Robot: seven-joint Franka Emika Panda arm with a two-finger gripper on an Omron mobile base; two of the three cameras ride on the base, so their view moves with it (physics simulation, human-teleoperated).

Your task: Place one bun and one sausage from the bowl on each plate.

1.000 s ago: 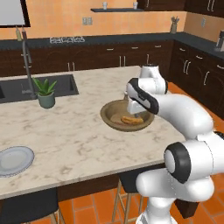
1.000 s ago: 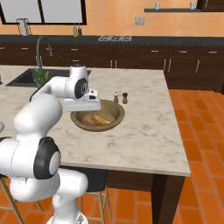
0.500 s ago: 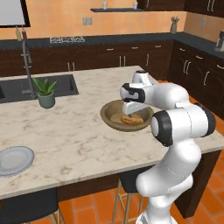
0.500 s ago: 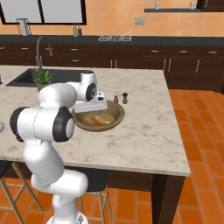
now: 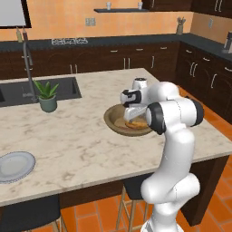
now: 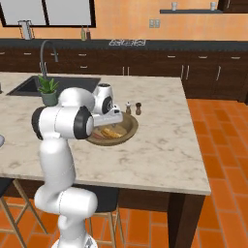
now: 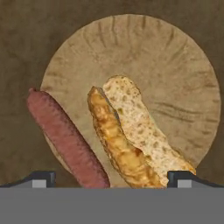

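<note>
hand point(image 7: 111, 177): fingers spread wide, empty, poised over the bowl point(image 7: 192, 57) | bun point(image 7: 131, 135): just ahead of the hand, between the 2 fingertips, long axis slanted across the finger line | sausage point(image 7: 65, 138): beside the bun, toward 1 fingertip, nearly parallel | plate point(image 5: 16, 165): well apart on the surface point(image 5: 77, 145)

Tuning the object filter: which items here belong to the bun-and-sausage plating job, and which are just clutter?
Job items: bowl, bun, sausage, plate, open gripper above the bowl.

Clutter: potted plant, two shakers, sink faucet.
</note>
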